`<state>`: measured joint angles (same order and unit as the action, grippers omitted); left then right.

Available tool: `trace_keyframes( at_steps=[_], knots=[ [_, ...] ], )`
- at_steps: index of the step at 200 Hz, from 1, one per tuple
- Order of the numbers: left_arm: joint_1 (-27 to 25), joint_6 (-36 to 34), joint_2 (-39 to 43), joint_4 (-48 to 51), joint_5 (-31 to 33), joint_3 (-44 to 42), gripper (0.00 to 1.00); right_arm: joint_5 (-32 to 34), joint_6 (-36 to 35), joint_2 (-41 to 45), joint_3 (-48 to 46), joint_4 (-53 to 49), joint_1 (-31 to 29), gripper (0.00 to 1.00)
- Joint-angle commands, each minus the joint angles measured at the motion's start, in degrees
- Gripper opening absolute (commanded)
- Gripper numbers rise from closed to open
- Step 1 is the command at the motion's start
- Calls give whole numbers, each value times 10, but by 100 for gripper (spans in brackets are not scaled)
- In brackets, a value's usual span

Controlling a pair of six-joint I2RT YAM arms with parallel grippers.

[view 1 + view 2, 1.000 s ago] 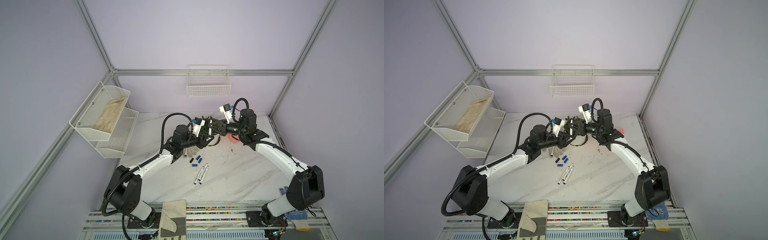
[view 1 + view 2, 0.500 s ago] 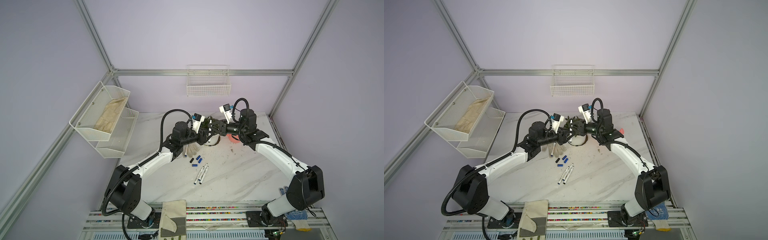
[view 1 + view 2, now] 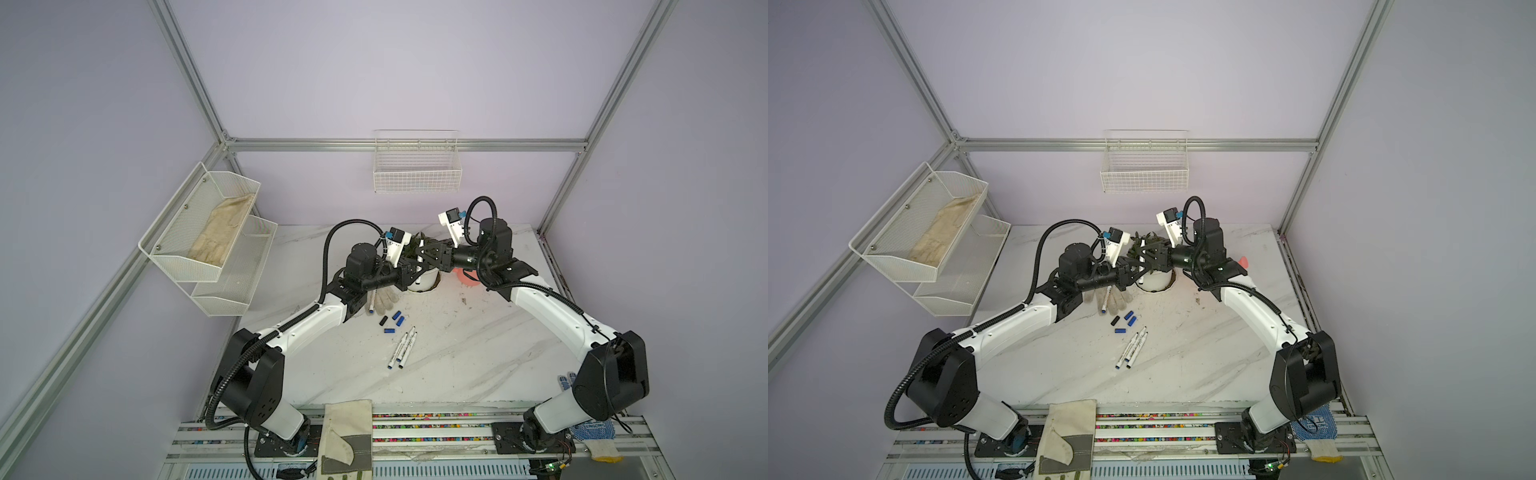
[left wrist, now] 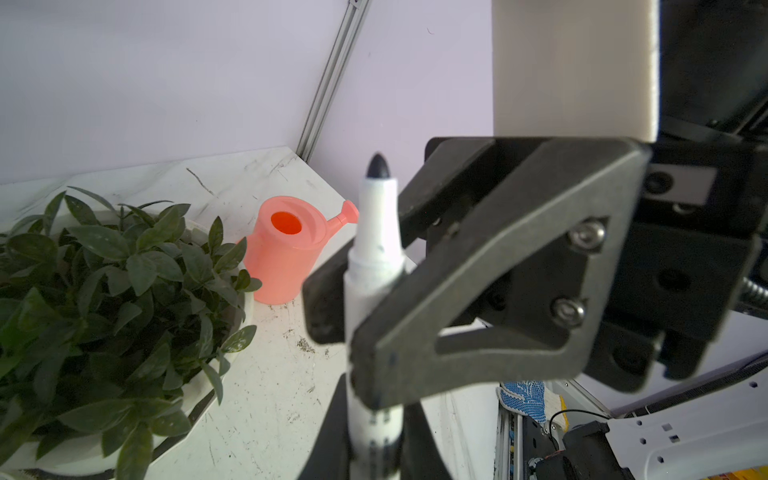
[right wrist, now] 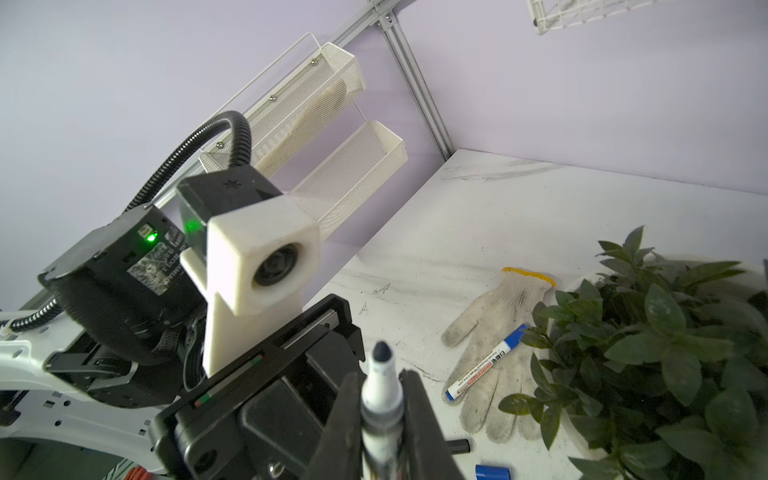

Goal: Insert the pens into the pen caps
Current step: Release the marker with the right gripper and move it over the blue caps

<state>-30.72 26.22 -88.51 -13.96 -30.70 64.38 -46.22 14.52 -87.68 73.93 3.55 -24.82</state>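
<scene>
- Far left, one capped pen [image 3: 370, 303] lies across the glove [image 3: 384, 300]. It looks finished, so it is better to leave it alone.
- Just beside the glove, on the tabletop [image 3: 457, 353], lie the loose pen caps [image 3: 389, 331], three blue and one black. The bare pens [image 3: 402, 349] are near them.
- The left tool [image 4: 376, 444] is closed on the lower barrel of the held pen [image 4: 376, 257]. This pen stands upright in the air near the plant [image 4: 104, 291], with its uncapped tip up.
- The right tool [image 5: 382, 419] has its fingers close on both sides of the same pen, nearer the tip. Whether they press it or not, I cannot tell.
- I judge this to be a hand-over — so only one tool should let go, and only when the other grip is firm.
- The tool that opens should draw straight back from the pen (a sideways pull could tilt it) and should not brush the tip.
- After that, choose a cap of matching colour — the tip looks dark, but blue or black I cannot say.
</scene>
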Motion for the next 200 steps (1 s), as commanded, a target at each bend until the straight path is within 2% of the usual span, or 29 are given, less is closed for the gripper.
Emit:
trace_keyframes(
  at_steps=[1,14,33,52,64,70,80,97,129,200],
  knots=[
    [29,44,41,-13,116,-28,0,40,-64,-5,15,-98,-22,38],
    [40,67,61,7,210,-59,0,69,-105,-12,15,-147,-42,41],
    [45,91,108,56,389,-106,0,136,-164,-39,21,-222,-81,42],
    [45,93,131,99,458,-126,0,213,-208,-92,39,-289,-126,40],
    [45,107,137,124,474,-129,0,249,-215,-127,58,-314,-143,32],
    [45,109,138,131,478,-132,0,260,-217,-143,67,-324,-146,31],
    [45,110,139,138,481,-134,0,282,-219,-171,80,-339,-147,39],
    [45,115,145,139,484,-144,0,308,-217,-216,106,-364,-150,41],
    [45,118,153,134,482,-157,0,315,-192,-277,132,-382,-155,46],
    [45,104,151,134,472,-159,0,332,-181,-332,178,-405,-170,56]
  ],
)
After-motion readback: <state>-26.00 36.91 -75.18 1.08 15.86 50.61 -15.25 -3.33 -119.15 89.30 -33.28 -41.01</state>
